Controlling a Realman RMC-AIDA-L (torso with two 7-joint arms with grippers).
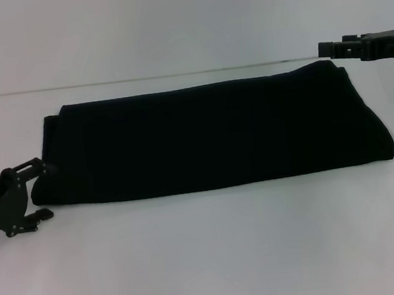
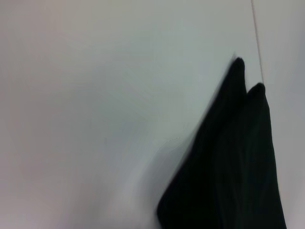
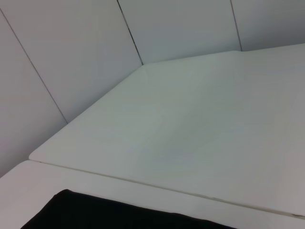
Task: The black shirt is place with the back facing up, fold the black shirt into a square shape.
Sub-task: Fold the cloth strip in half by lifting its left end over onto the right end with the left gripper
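Shirt in a long band on desk.
Left gripper jaws wide at its end; right gripper jaws unreadable. I fear snagging one layer only.

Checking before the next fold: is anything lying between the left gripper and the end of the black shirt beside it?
Nothing visible does. The left gripper sits right at the black shirt's left end, with only bare white table around it. The right gripper is raised near the shirt's far right corner, also unobstructed.
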